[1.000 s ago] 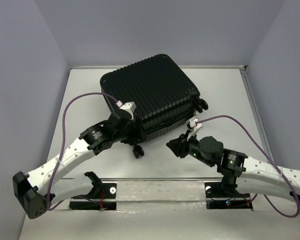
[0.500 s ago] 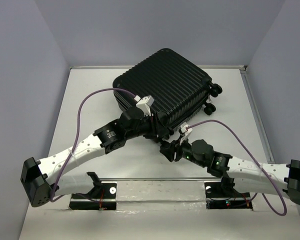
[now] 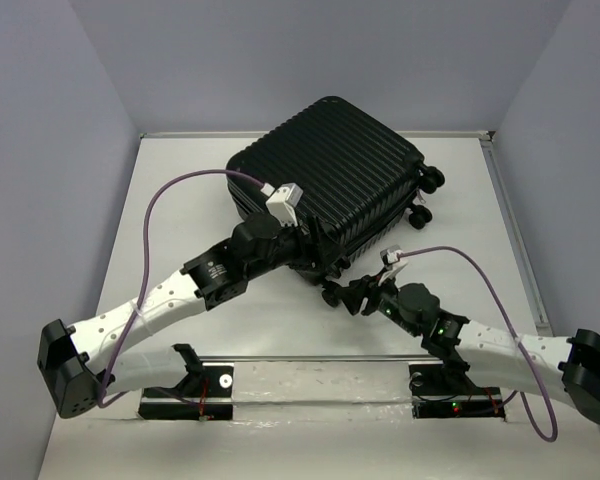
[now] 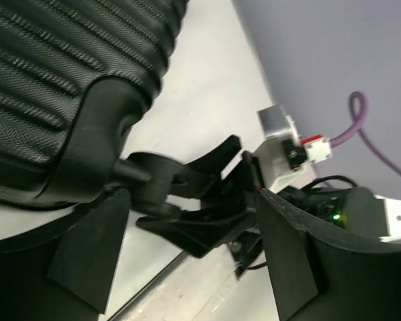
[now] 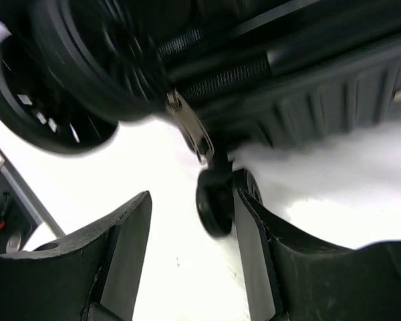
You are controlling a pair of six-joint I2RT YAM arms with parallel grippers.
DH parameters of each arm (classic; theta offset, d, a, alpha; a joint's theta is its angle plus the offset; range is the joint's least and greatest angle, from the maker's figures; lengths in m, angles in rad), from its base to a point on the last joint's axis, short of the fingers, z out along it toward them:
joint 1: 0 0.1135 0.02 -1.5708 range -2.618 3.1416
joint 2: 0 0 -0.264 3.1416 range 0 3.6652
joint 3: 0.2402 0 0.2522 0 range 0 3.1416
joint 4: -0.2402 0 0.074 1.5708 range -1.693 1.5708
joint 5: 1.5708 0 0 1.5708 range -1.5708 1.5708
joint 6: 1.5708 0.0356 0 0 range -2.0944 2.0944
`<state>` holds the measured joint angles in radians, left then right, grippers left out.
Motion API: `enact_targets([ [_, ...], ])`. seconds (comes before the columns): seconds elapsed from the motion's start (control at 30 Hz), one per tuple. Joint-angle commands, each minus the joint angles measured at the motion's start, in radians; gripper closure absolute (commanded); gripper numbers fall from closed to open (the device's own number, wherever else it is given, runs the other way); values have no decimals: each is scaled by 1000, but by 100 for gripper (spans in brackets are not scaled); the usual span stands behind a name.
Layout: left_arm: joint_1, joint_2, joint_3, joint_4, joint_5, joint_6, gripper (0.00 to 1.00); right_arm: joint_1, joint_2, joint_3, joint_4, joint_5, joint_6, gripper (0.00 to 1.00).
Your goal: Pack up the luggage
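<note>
The luggage point(image 3: 330, 180), a black ribbed hard-shell suitcase, lies shut and flat at the back middle of the table. My left gripper point(image 3: 318, 262) is open at its near corner. In the left wrist view point(image 4: 190, 200) the shell corner point(image 4: 67, 67) and a caster stem point(image 4: 140, 180) sit just ahead of the jaws. My right gripper point(image 3: 340, 296) is open at the near caster wheel point(image 3: 330, 295). In the right wrist view point(image 5: 190, 200) that wheel point(image 5: 214, 204) stands between the fingers, close to the right finger point(image 5: 254, 247). A zipper pull point(image 5: 190, 130) hangs above it.
Two more caster wheels point(image 3: 427, 190) stick out on the suitcase's right side. Grey walls close in the table on the left, back and right. The arm bases and a taped strip point(image 3: 310, 380) lie along the near edge.
The suitcase slid back and to the right and turned a second ago, then stayed put. My right gripper has opened and lowered at the near wheel. My left gripper shifted slightly at the corner.
</note>
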<state>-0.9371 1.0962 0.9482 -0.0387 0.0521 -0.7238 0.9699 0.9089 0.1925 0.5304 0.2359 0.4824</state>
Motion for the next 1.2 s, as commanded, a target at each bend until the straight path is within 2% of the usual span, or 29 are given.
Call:
enact_targets([
  [0.0, -15, -45, -46, -108, -97, 58, 10, 0, -33, -38, 16, -17, 65, 41],
  [0.1, -20, -49, -81, -104, -92, 35, 7, 0, -59, -19, -47, 2, 68, 42],
  [0.23, -32, -16, -104, 8, -25, -3, 5, 0, -96, -13, -115, 22, 88, 42],
  [0.57, -58, 143, -77, 230, 0, -95, 4, 0, -21, -16, -66, -1, 104, 42],
  [0.9, -63, 175, -163, 407, -158, -226, 5, 0, -16, -42, -20, -6, 114, 42],
  [1.03, -63, 209, -131, 441, -155, -259, 5, 0, 28, -30, -13, -15, 122, 41],
  [1.1, -63, 220, -120, 441, -149, -272, 5, 0, 36, -30, -15, -3, 125, 39],
  [1.17, -66, 223, -123, 444, -161, -295, 5, 0, 39, -28, -35, 35, 122, 27],
])
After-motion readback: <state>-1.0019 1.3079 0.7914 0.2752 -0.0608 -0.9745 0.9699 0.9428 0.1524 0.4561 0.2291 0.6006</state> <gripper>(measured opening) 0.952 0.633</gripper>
